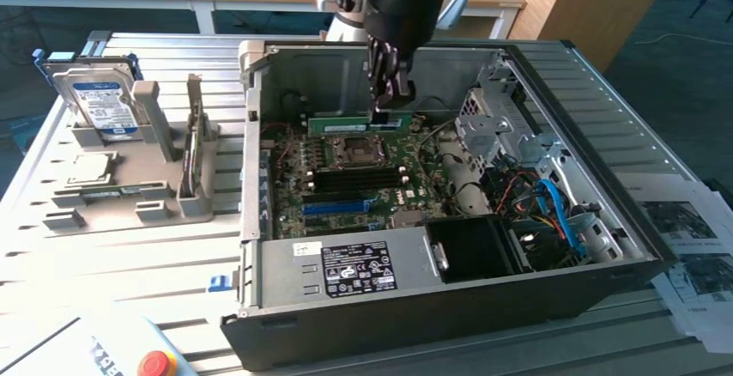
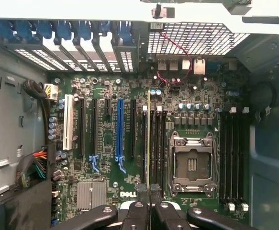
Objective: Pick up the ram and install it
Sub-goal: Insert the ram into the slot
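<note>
The gripper point(image 1: 390, 108), clenched on the ram point(image 1: 339, 124), holds it above the memory slots point(image 2: 157, 143); installing calls for exact alignment.

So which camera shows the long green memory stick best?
The exterior view. There the long, thin green ram stick shows its flat side with its label, held inside the computer case by the black gripper. In the wrist view the stick is seen edge-on and looks like a thin pale line.
</note>
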Controlling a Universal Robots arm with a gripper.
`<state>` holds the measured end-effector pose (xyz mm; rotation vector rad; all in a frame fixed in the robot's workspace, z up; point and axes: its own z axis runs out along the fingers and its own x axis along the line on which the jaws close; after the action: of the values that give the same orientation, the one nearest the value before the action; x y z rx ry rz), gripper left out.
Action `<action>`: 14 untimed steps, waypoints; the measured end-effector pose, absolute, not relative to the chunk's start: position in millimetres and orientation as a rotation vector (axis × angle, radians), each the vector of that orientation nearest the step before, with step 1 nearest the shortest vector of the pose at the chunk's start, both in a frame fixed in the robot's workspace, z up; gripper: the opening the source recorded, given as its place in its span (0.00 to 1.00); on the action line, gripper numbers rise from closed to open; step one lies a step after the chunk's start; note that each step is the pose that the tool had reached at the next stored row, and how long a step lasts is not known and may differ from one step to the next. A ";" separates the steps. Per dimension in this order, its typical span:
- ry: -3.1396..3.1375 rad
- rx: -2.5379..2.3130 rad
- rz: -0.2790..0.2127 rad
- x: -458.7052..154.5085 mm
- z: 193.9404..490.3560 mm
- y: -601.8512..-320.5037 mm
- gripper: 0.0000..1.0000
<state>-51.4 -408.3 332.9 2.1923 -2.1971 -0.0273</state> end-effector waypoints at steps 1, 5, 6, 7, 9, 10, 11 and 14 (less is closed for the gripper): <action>-2.197 2.192 -0.027 -51.4 331.9 -408.3 0.12; -2.197 2.192 -0.027 -51.4 327.9 -408.2 0.12; -2.197 2.192 -0.027 -51.4 326.8 -408.3 0.12; -2.197 2.192 -0.027 -51.4 325.7 -408.2 0.12; -2.197 2.192 -0.027 -51.4 323.5 -408.2 0.12; -2.197 2.192 -0.027 -51.4 322.3 -408.2 0.12; -2.197 2.192 -0.027 -51.4 321.2 -408.2 0.12; -2.197 2.192 -0.027 -51.4 318.0 -408.3 0.12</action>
<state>-51.4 -408.3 318.0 2.1923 -2.1970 -0.0272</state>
